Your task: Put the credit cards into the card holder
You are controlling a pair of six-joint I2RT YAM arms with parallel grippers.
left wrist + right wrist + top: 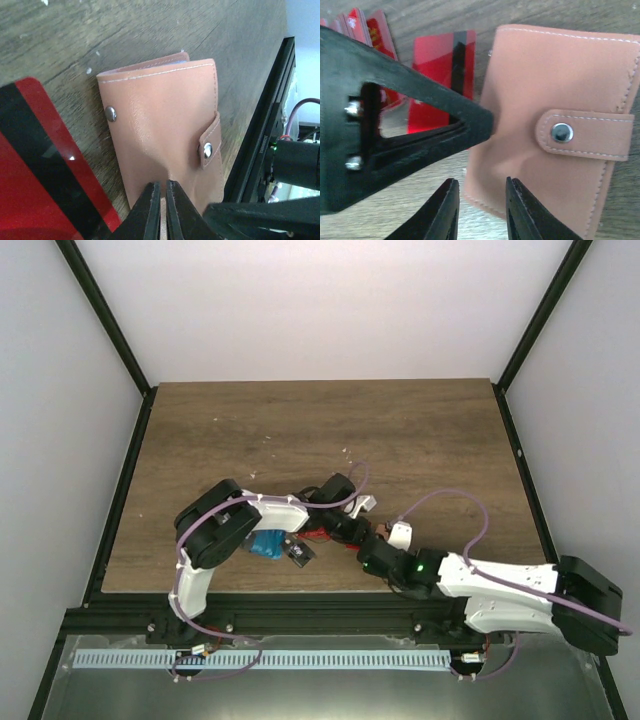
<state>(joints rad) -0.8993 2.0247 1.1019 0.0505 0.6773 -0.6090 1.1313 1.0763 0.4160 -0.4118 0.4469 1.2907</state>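
The card holder [160, 115] is a tan-pink wallet lying closed on the wood, its snap strap [580, 132] fastened. My left gripper [163, 187] is shut, and its tips press a dent into the cover near one edge. My right gripper [482, 192] is open, with the near corner of the card holder [560, 75] between its fingers. A red credit card with a black stripe [30, 165] lies flat beside the wallet. More red cards [365, 25] fan out behind it. From above, a blue card [266, 544] and a dark card [300, 554] lie left of both grippers.
The left gripper's black finger [420, 110] crosses the right wrist view, in front of the red cards. The black rail [265, 115] of the table's near edge runs close beside the wallet. Both arms crowd the front middle of the table [320, 430].
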